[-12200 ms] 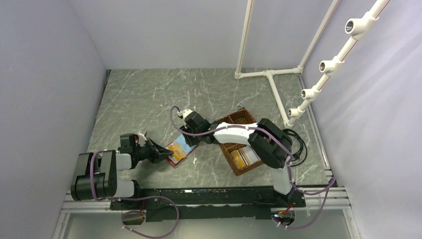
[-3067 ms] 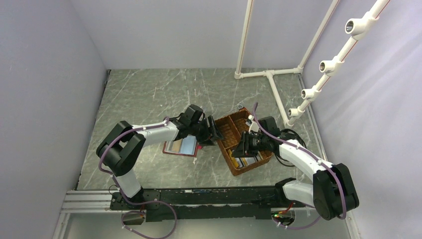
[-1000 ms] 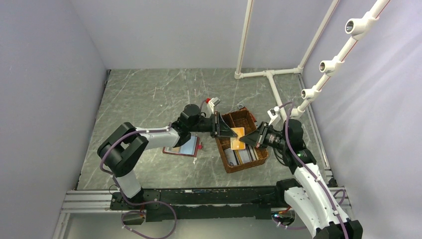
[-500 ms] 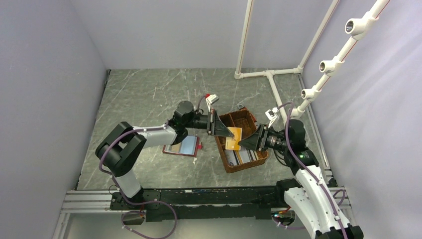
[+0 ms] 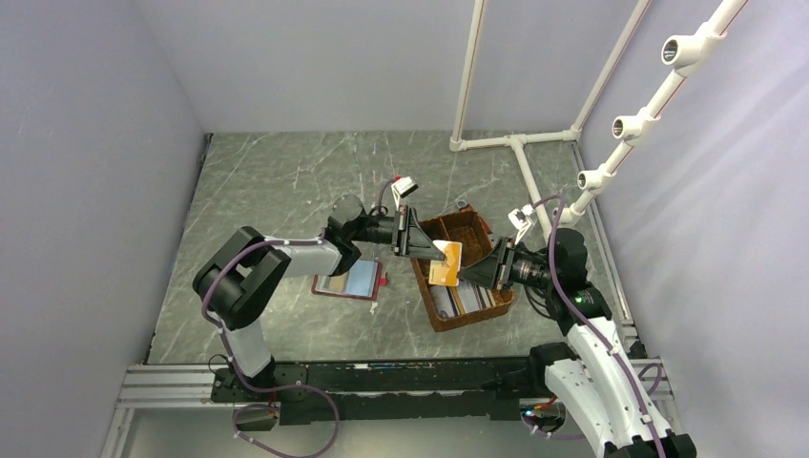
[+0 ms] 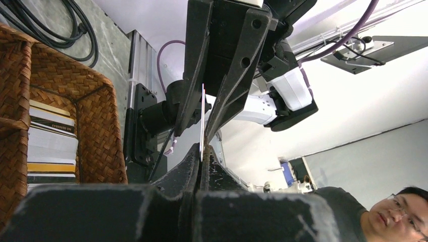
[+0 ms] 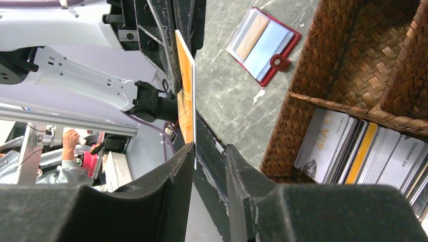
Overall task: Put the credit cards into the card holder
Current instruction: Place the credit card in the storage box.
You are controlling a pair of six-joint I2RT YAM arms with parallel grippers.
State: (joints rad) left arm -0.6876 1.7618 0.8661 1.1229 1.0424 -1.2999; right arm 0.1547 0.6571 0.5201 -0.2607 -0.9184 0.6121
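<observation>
Card (image 5: 445, 264), likely stiff and slick, hangs over the basket (image 5: 466, 322), edge-pinched by the left gripper (image 5: 434, 253); the right gripper (image 5: 465, 277) has its jaws parted.

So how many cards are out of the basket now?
3 visible: an orange card held in the left gripper, plus a tan card and a light blue card in the open card holder. Others may be hidden beneath.

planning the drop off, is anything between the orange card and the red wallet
Nothing visible does. The orange card is in the air above the woven basket, pinched by the left gripper, the right gripper open around it. The open red wallet lies on the table beside the basket, uncovered.
</observation>
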